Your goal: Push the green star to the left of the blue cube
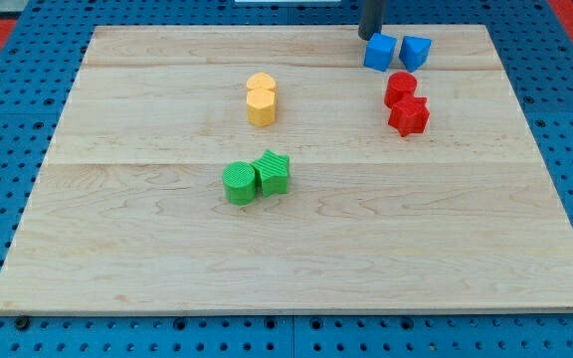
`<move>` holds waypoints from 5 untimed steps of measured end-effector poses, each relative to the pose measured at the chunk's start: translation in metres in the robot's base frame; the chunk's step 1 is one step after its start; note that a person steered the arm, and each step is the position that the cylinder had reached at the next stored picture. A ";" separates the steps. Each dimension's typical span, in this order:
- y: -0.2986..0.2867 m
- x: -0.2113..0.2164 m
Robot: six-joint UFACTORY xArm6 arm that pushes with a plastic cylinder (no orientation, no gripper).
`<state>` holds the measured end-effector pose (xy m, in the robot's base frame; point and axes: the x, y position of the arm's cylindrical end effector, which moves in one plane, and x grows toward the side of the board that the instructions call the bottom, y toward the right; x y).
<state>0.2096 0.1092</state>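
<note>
Currently my tip (370, 36), a bare rod with no pincer to open or close, touches the blue cube (379, 52) at twelve o'clock. Toward seven o'clock, well apart, the green star (274, 172) waits beside a green cylinder (238, 184), likely unpushed.

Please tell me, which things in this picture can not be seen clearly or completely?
- My tip: camera view; the rod's upper part is cut off by the view's top edge, and whether the tip touches the blue cube cannot be told.
- Green star and round green block: touching or only close, unclear.
</note>
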 end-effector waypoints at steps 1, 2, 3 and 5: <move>-0.034 0.000; -0.035 0.008; -0.061 0.028; -0.034 0.135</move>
<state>0.3451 0.0753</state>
